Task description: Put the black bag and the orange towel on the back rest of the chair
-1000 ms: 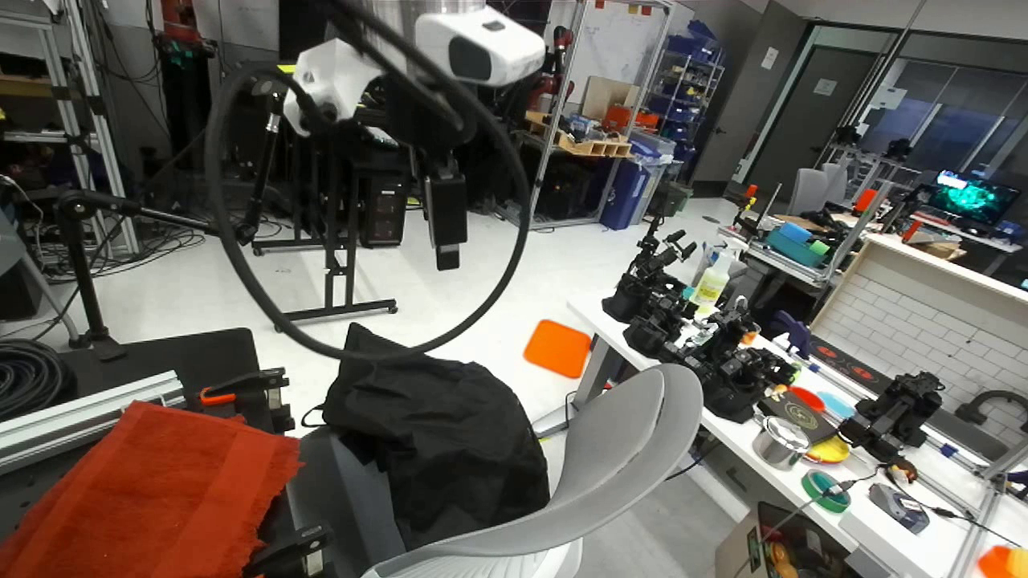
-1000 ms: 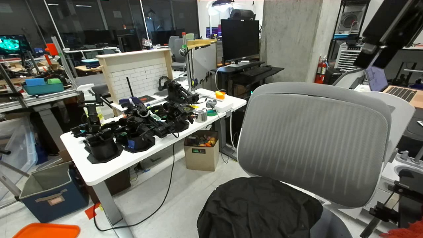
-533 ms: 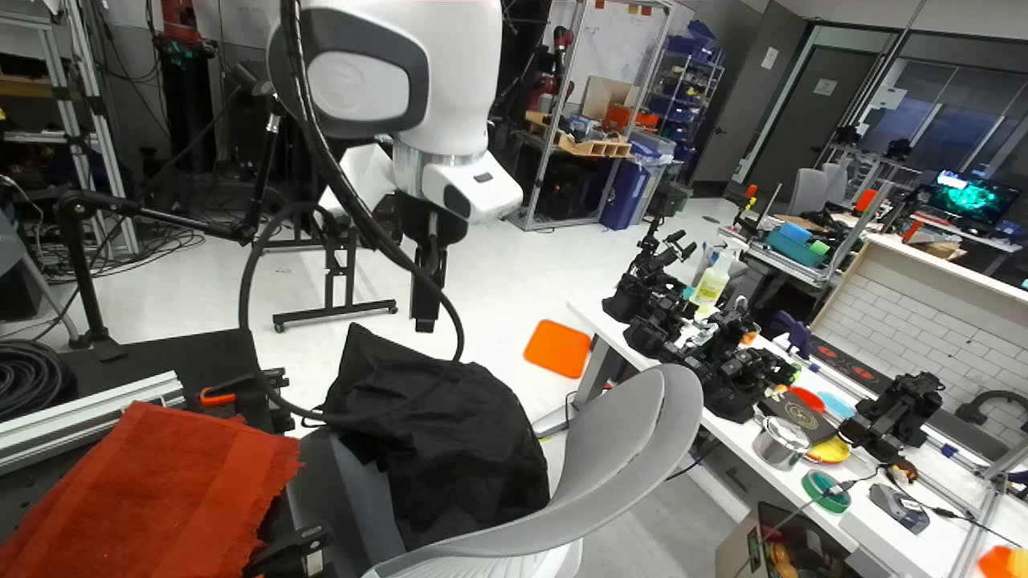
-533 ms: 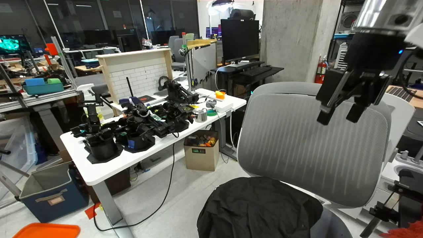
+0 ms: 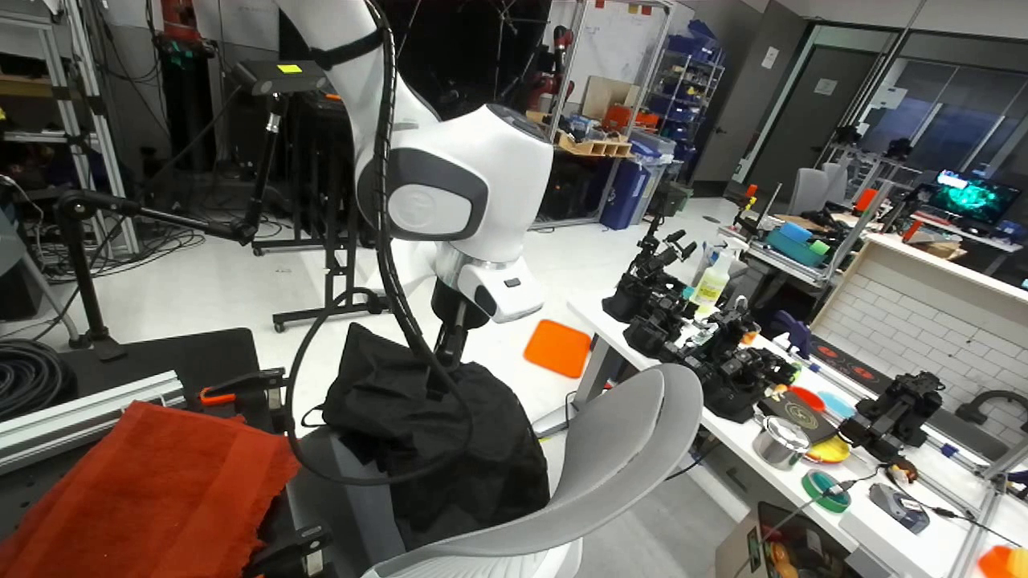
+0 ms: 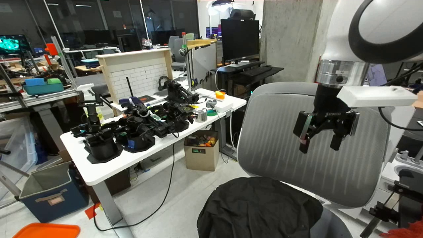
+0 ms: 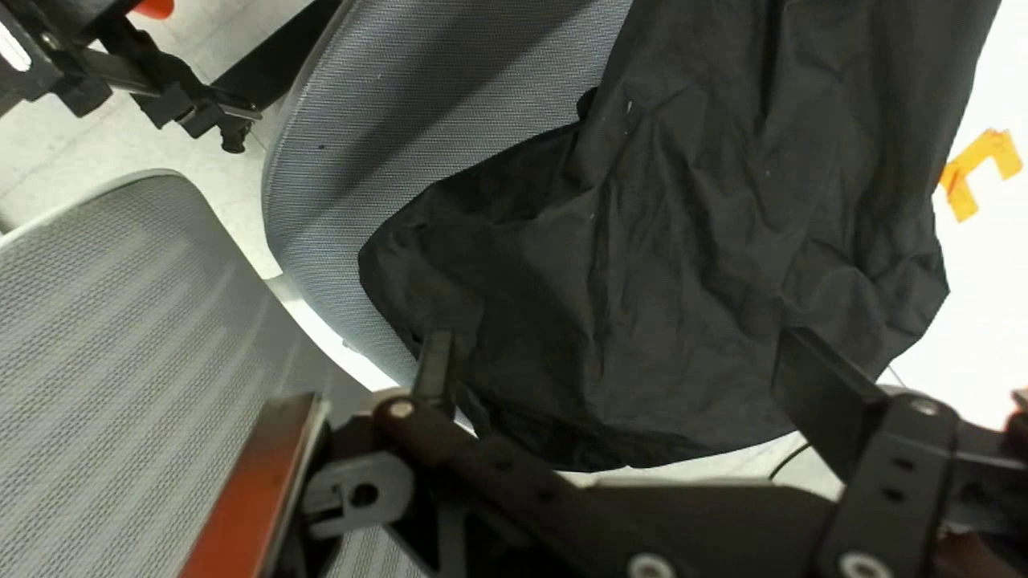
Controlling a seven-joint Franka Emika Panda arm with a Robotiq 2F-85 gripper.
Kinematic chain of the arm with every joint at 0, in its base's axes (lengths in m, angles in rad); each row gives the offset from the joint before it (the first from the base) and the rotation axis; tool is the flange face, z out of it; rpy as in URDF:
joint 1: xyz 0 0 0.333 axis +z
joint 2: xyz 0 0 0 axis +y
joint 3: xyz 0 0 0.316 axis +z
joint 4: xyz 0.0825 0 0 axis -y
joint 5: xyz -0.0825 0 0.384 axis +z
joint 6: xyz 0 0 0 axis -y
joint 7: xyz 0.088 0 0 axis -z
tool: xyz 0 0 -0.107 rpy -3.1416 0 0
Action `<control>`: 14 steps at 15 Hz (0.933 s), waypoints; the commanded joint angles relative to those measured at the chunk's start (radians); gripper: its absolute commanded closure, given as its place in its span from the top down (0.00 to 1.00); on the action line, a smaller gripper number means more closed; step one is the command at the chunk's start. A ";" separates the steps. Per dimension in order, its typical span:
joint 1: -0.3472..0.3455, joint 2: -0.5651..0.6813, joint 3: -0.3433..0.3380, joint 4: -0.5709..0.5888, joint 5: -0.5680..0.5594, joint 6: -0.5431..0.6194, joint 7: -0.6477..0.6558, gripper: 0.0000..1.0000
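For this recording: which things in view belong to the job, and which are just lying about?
Job:
soft black fabric bag
frayed orange-red cloth towel
grey mesh chair back rest
black two-fingered gripper

Just lying about:
flat orange square
shiny metal pot
coiled black cable

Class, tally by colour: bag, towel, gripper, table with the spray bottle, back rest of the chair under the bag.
Black: 2 (black bag, gripper)
Orange-red: 1 (orange towel)
Grey: 1 (back rest of the chair)
White: 1 (white table)
Total: 5
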 commanded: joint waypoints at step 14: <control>0.241 0.371 -0.079 0.181 -0.132 0.083 0.262 1.00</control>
